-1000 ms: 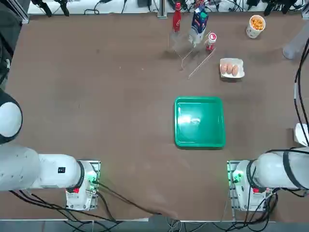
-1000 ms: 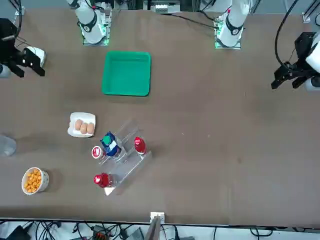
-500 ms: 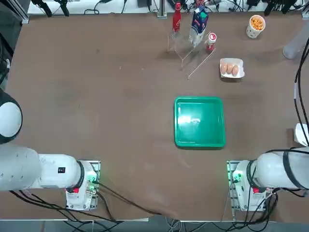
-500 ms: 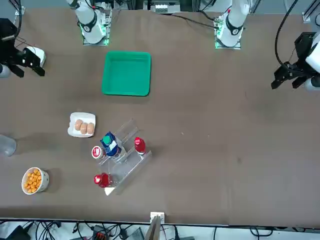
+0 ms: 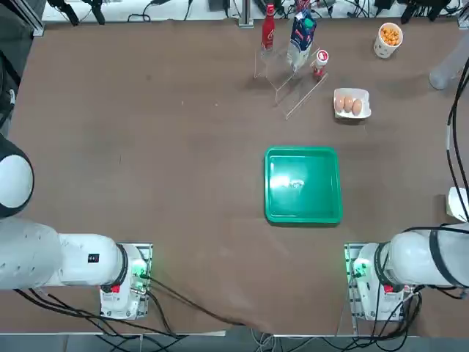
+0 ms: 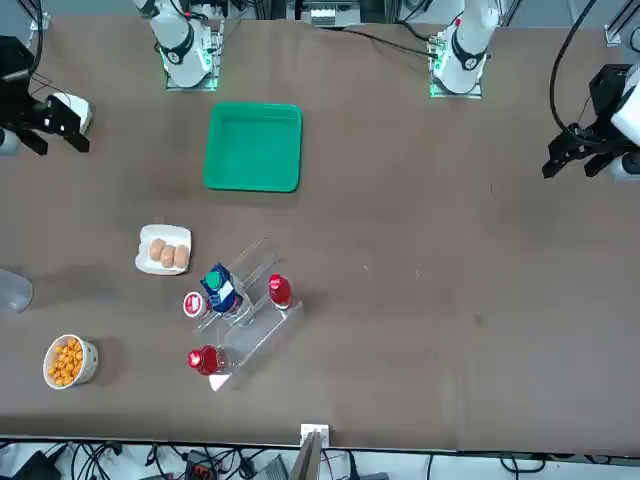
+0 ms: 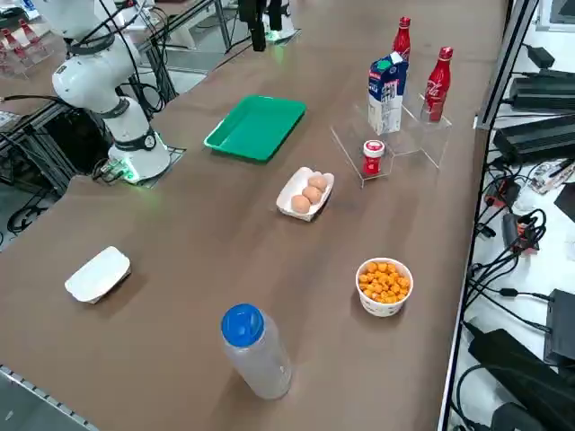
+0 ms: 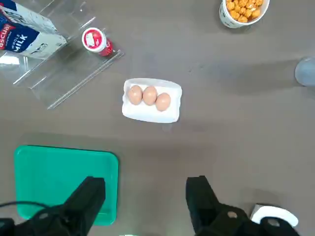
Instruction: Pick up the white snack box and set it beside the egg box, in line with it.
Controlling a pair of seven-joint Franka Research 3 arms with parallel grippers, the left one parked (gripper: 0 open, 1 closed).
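Note:
The white snack box (image 7: 97,274) lies flat near the table's right edge, and shows at the picture's border in the top view (image 5: 459,202). In the wrist view only its corner (image 8: 273,215) peeks out behind one finger. The egg box (image 5: 352,103), a small white tray with three brown eggs (image 8: 151,100), sits farther out, beyond the green tray. My right gripper (image 8: 145,199) hangs high over the table near the snack box (image 6: 76,110). It is open, with nothing between its fingers (image 6: 55,135).
A green tray (image 5: 303,184) lies mid-table in front of my right arm's base. A clear rack (image 5: 289,55) with red bottles and a milk carton stands at the far edge. A cup of orange snacks (image 5: 388,38) and a blue-capped clear bottle (image 7: 256,352) are far right.

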